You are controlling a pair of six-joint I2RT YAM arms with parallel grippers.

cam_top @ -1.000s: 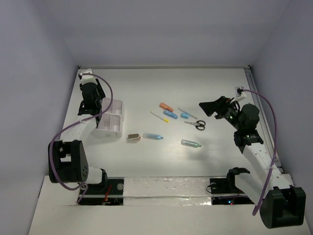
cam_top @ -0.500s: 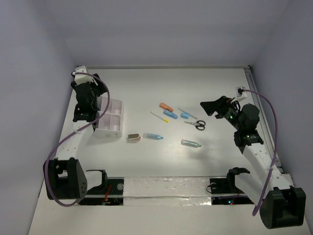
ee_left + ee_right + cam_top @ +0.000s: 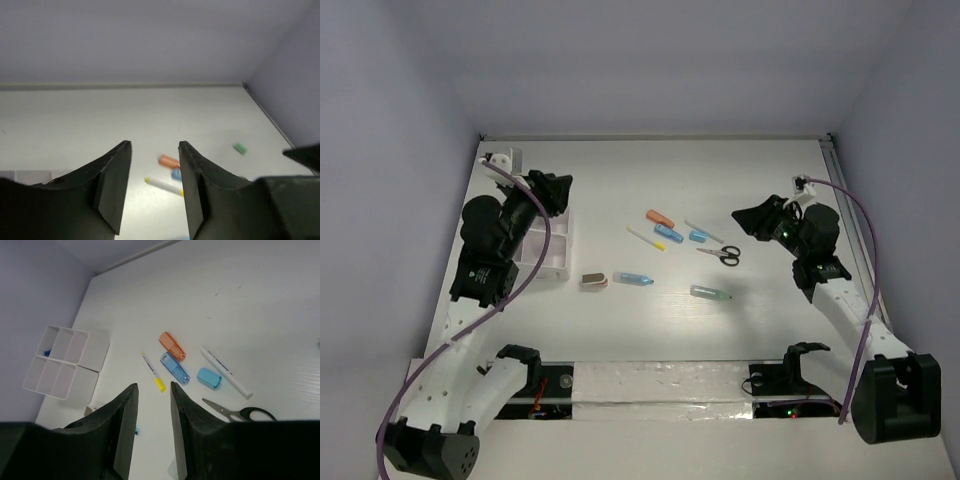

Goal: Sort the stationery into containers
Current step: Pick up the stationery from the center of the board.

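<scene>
The stationery lies in a loose group mid-table: an orange capsule [image 3: 660, 217], a blue capsule [image 3: 668, 234], a yellow-tipped white pen [image 3: 645, 238], another white pen [image 3: 703, 230], black-handled scissors [image 3: 721, 254], a tan block [image 3: 594, 281], a second blue capsule [image 3: 633, 278] and a teal one [image 3: 710, 293]. The white divided container [image 3: 556, 250] sits at the left, partly under my left arm. My left gripper [image 3: 558, 188] hovers above its far edge, open and holding nothing [image 3: 155, 145]. To the right of the scissors my right gripper [image 3: 742, 217] hangs raised, its jaws narrowly open and holding nothing [image 3: 153, 386].
In the right wrist view the container [image 3: 65, 362] holds a small blue piece [image 3: 47, 352] in one compartment. A small green item [image 3: 240, 148] lies near the far right wall. Walls close the table on three sides.
My left arm has lifted from the container and swung its gripper toward the table's middle. The right gripper's jaws have narrowed a lot; it has barely moved.
</scene>
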